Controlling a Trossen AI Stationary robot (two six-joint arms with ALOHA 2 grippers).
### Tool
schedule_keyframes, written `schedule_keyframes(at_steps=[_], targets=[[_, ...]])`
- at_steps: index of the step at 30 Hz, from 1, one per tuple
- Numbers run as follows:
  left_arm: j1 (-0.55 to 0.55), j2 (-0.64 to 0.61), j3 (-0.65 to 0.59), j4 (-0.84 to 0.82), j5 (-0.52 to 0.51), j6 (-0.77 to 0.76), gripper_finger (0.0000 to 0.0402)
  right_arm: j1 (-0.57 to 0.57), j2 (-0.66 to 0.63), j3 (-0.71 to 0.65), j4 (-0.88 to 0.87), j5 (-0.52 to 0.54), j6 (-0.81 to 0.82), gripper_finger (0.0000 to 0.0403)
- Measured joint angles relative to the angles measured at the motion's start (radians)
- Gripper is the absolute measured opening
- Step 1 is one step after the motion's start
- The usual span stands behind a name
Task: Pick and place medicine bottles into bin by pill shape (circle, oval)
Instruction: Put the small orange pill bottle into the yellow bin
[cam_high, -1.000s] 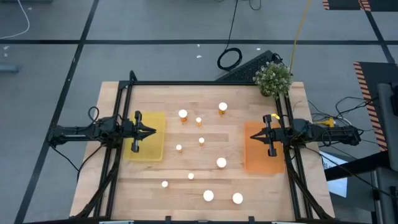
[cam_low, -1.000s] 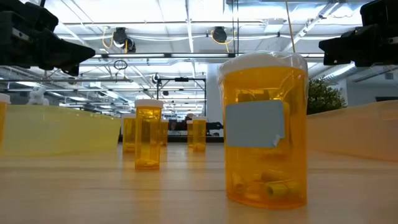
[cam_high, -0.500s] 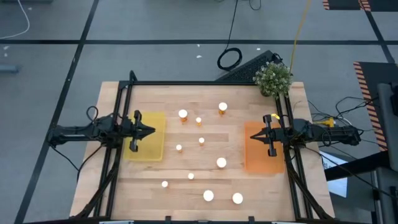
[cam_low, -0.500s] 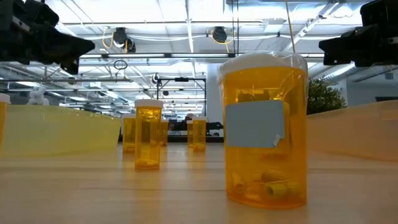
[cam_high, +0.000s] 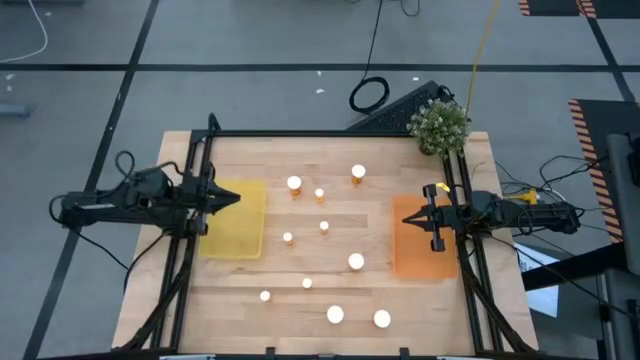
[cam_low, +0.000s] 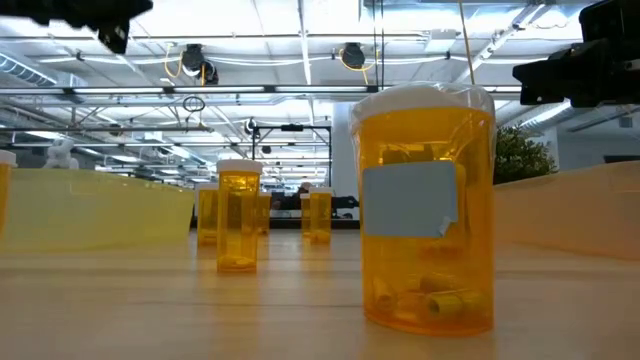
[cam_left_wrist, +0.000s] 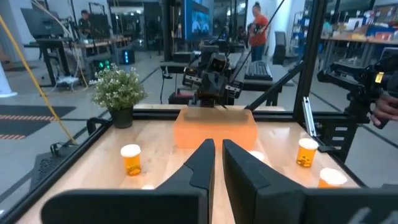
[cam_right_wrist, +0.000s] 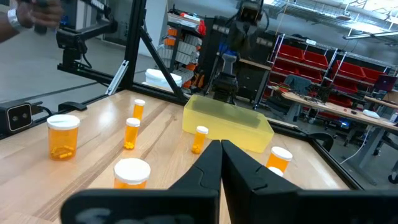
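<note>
1. The left pincer (cam_high: 232, 198) hangs above the far left part of the yellow bin (cam_high: 240, 232), fingers together with only a thin slit between them in its wrist view, holding nothing.

2. The right pincer (cam_high: 421, 213) sits over the orange bin (cam_high: 412, 262) at the right side of the surface (cam_high: 330, 240), fingers likewise pressed close and empty.

3. Ten bottles (cam_high: 356, 261) stand scattered on the wood between the two bins, all upright with white caps up; none is in a bin, so sorting has not begun.

4. Wide caps show at the near edge (cam_high: 335, 315) and toward the far edge (cam_high: 294, 184), narrower ones near the middle (cam_high: 324, 226).

5. A potted plant (cam_high: 439, 125) stands at the right far corner, well apart from the bottles.

6. Risk: a bottle could go to the wrong bin, since the overhead view shows caps only and gives no pill shape.

7. Risk: a pincer dropping with its fingers closed would knock a bottle over rather than straddle it; a toppled round bottle would likely roll on the smooth wood.

8. Risk: both arms reaching for the middle cluster could cross paths.

9. Hard to tell: pills show only in the nearest bottle (cam_low: 425, 205) in the low view, as small pieces at its bottom, their shape unclear behind amber plastic and a blank label.

10. Cut off: the low view shows only dark edges of the arms at its top corners.
</note>
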Motion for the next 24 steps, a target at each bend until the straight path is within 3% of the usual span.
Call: schedule_keyframes(at_steps=[18, 24], targets=[[0.0, 0.491, 0.728, -0.525, 0.0, 0.033, 0.0035, 0.0, 0.0, 0.0, 0.0, 0.0, 0.087, 0.0], [0.0, 0.581, 0.863, -0.64, 0.0, 0.041, 0.0035, 0.0, 0.0, 0.0, 0.0, 0.004, 0.176, 0.0]])
